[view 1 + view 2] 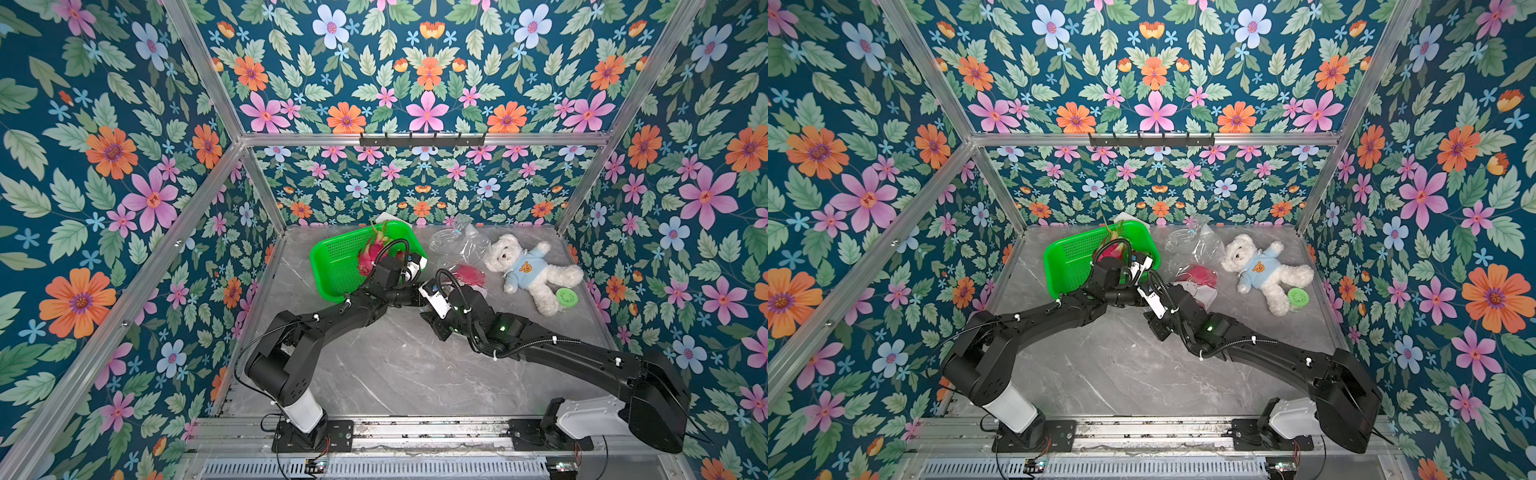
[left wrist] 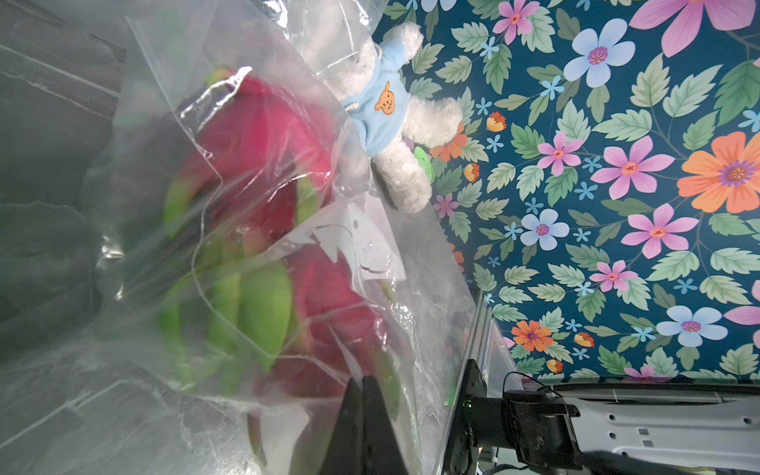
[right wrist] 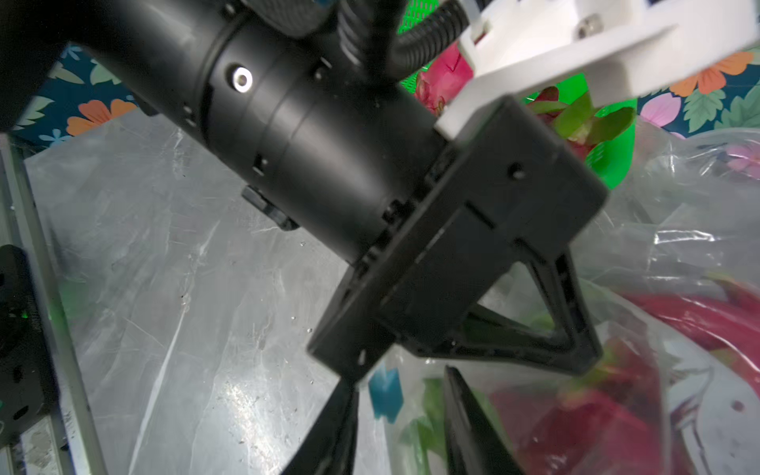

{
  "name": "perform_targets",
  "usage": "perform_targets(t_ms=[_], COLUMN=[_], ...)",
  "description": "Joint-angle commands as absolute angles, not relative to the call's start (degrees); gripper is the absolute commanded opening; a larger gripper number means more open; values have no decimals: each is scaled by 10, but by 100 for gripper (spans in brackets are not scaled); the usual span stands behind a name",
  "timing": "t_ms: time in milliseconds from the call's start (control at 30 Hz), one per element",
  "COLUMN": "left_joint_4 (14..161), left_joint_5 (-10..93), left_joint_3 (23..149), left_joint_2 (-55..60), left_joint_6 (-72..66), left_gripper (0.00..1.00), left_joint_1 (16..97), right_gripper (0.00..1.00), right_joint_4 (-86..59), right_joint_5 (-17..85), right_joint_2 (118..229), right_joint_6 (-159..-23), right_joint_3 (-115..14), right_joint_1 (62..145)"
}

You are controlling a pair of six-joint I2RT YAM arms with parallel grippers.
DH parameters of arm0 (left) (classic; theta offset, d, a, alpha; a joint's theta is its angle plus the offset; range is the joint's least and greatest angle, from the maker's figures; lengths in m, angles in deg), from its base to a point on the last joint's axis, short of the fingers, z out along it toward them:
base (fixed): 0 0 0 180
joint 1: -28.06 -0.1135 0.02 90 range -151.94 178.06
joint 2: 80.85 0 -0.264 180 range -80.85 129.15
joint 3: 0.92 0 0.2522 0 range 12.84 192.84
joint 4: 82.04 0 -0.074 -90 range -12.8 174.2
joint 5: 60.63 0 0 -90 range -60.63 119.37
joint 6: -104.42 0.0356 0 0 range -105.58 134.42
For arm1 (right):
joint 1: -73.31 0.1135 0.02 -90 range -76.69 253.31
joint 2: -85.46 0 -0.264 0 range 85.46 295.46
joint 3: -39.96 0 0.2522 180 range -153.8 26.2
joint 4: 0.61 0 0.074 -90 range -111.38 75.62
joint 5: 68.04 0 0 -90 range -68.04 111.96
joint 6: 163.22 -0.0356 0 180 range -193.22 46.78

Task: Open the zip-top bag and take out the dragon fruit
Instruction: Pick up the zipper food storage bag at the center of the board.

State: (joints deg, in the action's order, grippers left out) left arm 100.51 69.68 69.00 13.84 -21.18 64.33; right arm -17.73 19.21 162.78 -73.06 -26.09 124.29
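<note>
The clear zip-top bag [image 2: 370, 230] lies on the marble table between the green basket and a teddy bear. Magenta dragon fruit [image 2: 263, 164] with green scales shows through the plastic, also in both top views [image 1: 469, 274] [image 1: 1198, 275]. My left gripper [image 2: 364, 380] is shut on a fold of the bag's plastic at its near edge. My right gripper [image 3: 401, 382] stands open right beside it, with the bag's blue zip slider [image 3: 384, 395] in the gap between its fingers. More dragon fruit [image 1: 374, 249] lies in the basket. In both top views the arms hide both grippers' tips.
The green basket [image 1: 332, 257] sits at the back left, partly under my left arm [image 1: 365, 303]. A white teddy bear [image 1: 528, 266] and a green-lidded jar [image 1: 566, 298] lie right of the bag. A second crumpled clear bag [image 1: 457, 239] lies at the back wall.
</note>
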Motion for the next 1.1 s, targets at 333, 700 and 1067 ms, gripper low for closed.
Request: perform_targets(t_ms=[333,700,1067], left_joint_4=[1021,966,898], left_joint_5=[705,676,491], left_joint_3=[693,701,667], left_joint_2=[136,96,-73], left_joint_6=[-213,-154,-17], left_gripper=[4,32,72], left_joint_1=[643,618,611], right_gripper=[5,0,0], right_joint_4=[-173,-191,-268], right_joint_5=[162,180,275], right_joint_2=[1634,1591,1511], right_joint_6=[-722,-733,-747], right_joint_3=[-262,-264,-315], right_joint_1=[1249,1249,1184])
